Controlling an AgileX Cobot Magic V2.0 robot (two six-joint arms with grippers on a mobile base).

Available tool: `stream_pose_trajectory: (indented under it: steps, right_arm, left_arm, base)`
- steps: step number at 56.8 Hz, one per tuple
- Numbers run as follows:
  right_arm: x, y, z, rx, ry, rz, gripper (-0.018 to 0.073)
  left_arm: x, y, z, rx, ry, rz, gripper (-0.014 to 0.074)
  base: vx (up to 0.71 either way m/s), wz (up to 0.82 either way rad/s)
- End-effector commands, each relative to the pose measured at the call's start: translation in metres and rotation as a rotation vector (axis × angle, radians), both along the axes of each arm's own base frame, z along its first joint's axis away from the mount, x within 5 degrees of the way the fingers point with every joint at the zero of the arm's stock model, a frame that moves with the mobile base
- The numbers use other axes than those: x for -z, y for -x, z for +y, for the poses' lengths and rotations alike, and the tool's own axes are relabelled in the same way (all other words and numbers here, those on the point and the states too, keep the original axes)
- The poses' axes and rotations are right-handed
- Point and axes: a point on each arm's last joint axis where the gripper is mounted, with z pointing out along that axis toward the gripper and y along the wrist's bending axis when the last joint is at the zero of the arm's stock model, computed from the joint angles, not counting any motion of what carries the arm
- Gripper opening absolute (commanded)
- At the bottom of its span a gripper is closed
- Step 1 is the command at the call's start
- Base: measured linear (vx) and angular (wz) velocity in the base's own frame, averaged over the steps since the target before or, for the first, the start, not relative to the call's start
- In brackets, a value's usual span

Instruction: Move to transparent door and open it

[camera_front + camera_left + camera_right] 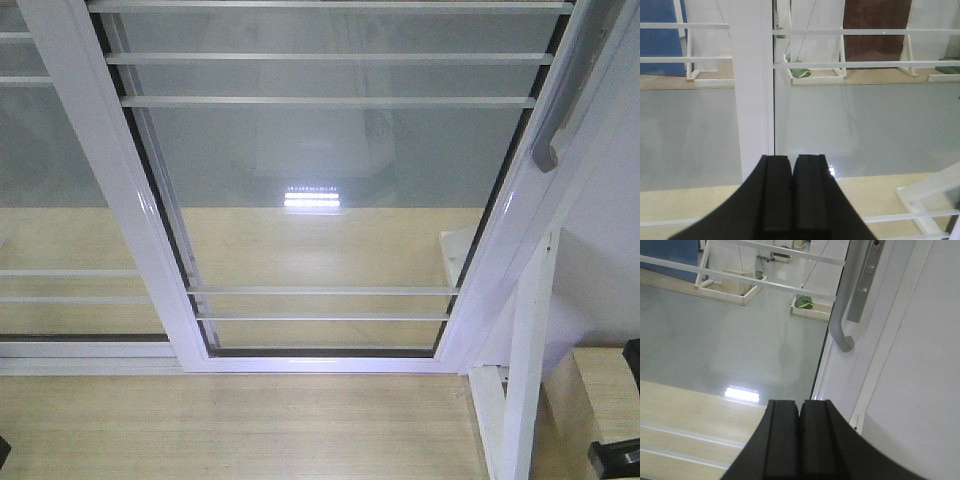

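Plainly, the transparent door (320, 200) fills the middle of the front view, its glossy white stile running up toward 1 o'clock and carrying the curved silver-grey handle (547, 140) at about 2 o'clock. In the right wrist view that handle (839, 310) sits at 1 o'clock, ahead of the right gripper (800, 440), whose jaws are pressed together on nothing; the left gripper (791, 200) is likewise closed and empty, facing a white upright (752, 100) between panes. The base looks close enough, so the reach to the handle seems the step in hand. To do it well, the right jaws would need to part first, come in around the pull's lower curve rather than the flat lock plate (862, 285) beside it, close firmly, then draw sideways toward 9 o'clock along the track, not outward. The handle-less barred panel (60, 250) lies at 9 o'clock, where the door should overlap it. At 5 o'clock a slanted white post (525, 380) and a wooden box (600, 390) crowd the right arm's side, and the wall just beside the stile leaves little room.
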Motion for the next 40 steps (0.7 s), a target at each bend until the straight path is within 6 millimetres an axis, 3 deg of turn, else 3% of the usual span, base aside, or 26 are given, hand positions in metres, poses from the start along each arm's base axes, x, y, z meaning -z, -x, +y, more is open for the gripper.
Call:
stream_pose_trajectory:
  steps: [1, 40]
  right_arm:
    - [-0.0071, 0.0000, -0.0004, 0.005, 0.004, -0.093, -0.0004]
    - [-0.0071, 0.0000, -0.0004, 0.005, 0.008, -0.094, -0.0004]
  left_arm:
    - [-0.0169, 0.0017, 0.0009, -0.009, 0.021, -0.115, -0.0006]
    - [-0.0178, 0.0017, 0.0010, -0.010, 0.022, -0.124, -0.0006]
  base:
    - [0.00, 0.00]
    - [0.00, 0.00]
